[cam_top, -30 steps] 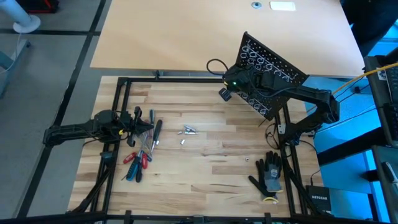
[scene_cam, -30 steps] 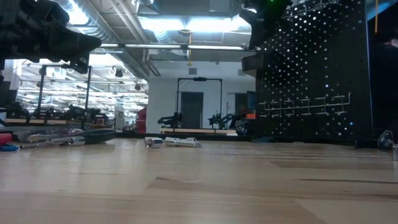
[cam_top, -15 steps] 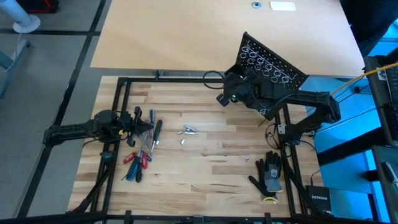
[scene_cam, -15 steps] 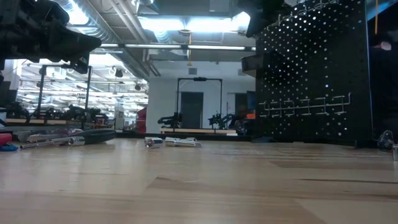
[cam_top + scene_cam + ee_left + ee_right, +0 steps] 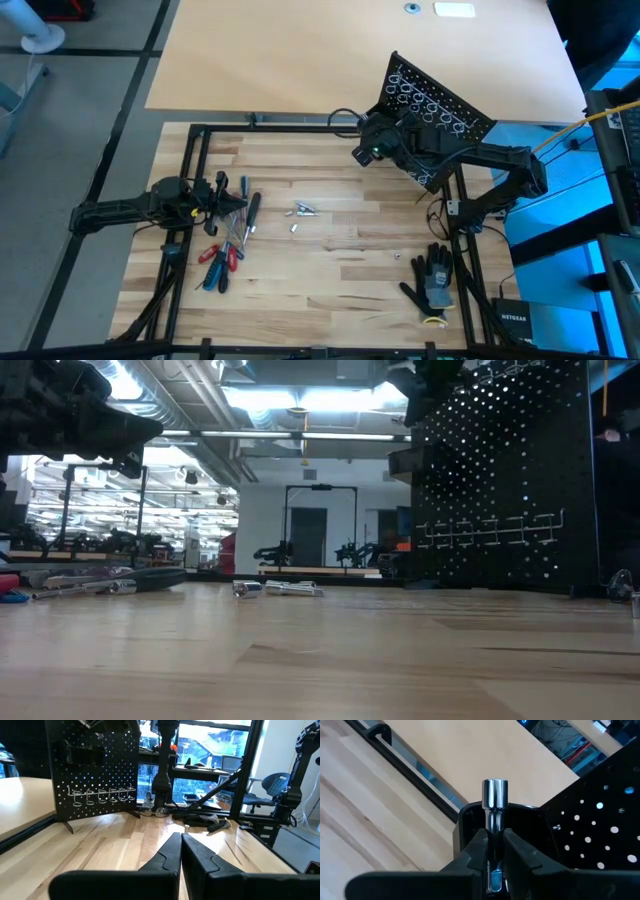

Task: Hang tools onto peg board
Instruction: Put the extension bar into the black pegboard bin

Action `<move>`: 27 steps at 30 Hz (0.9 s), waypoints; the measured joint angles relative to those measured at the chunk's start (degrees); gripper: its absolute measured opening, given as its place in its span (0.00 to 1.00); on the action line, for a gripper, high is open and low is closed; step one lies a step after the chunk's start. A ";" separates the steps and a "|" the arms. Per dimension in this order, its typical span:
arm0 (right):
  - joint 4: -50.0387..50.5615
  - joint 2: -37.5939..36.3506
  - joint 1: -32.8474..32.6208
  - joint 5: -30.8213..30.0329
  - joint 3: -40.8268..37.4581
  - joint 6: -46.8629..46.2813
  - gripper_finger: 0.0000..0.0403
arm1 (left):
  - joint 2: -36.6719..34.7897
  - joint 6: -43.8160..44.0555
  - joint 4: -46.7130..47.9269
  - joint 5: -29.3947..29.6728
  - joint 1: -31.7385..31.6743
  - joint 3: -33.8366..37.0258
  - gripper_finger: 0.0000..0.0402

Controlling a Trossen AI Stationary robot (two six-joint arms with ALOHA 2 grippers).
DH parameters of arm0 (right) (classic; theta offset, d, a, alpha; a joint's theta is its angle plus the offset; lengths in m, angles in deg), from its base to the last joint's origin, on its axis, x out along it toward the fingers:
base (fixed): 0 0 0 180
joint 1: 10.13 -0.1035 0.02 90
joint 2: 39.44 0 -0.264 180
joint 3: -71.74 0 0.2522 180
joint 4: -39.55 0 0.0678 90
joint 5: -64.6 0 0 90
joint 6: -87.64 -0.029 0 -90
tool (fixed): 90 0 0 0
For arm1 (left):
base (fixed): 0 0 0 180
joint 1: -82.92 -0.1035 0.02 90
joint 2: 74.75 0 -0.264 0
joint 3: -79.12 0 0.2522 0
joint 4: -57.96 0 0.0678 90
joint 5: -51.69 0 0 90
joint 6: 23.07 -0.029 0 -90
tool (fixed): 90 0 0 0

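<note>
The peg board (image 5: 437,108), a black perforated panel with silver wire rings, stands tilted at the table's far right; it also fills the right of the low view (image 5: 500,480). My right gripper (image 5: 368,135) hangs beside its upper left part, shut on a silver socket bit (image 5: 495,795). Screwdrivers with red and blue handles (image 5: 222,258) and dark-handled tools (image 5: 248,212) lie flat on the table's left. Loose silver bits (image 5: 301,210) lie mid-table. My left gripper (image 5: 226,195) is shut above the tool pile, holding nothing. My right gripper pinches the silver bit by its thin shaft (image 5: 495,836) between its two fingers. The bit lies along the fingers, its wider socket end (image 5: 495,790) sticking out past the fingertips. It is lifted clear of the table, next to the peg board (image 5: 600,820).
A black-and-grey work glove (image 5: 432,280) lies at the table's near right, with a tiny silver piece (image 5: 397,254) beside it. A black frame rail (image 5: 270,124) runs along the far edge. Open wood lies between the silver bits and the glove.
My right gripper, still shut on the bit, has shifted a little toward the table's left beside the peg board's top and then eased back slightly.
</note>
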 joint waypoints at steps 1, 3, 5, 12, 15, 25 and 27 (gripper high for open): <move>-0.01 0.00 0.32 0.11 0.00 -0.18 0.11 | 0.00 0.06 0.00 0.00 -0.01 0.00 0.00; 0.07 0.00 0.28 0.51 0.00 -0.99 0.11 | 0.01 0.30 0.00 -0.01 0.00 0.00 0.00; 0.12 0.00 0.63 0.58 0.00 -1.10 0.11 | 0.00 0.41 0.00 0.00 0.00 0.00 0.00; 2.62 3.72 0.53 -0.98 -0.02 -0.99 0.11 | 0.01 0.42 -0.02 -0.01 -0.02 0.00 0.00; 3.21 5.46 0.53 -4.14 -0.02 -1.02 0.11 | 0.01 0.44 -0.02 0.00 -0.02 0.00 0.00; 3.89 8.32 0.53 -5.21 -0.02 -1.24 0.11 | 0.00 0.30 -0.04 0.01 0.00 0.00 0.00; 4.20 8.37 0.53 -5.36 -0.02 -2.04 0.11 | 0.00 0.36 0.00 -0.01 -0.02 0.00 0.00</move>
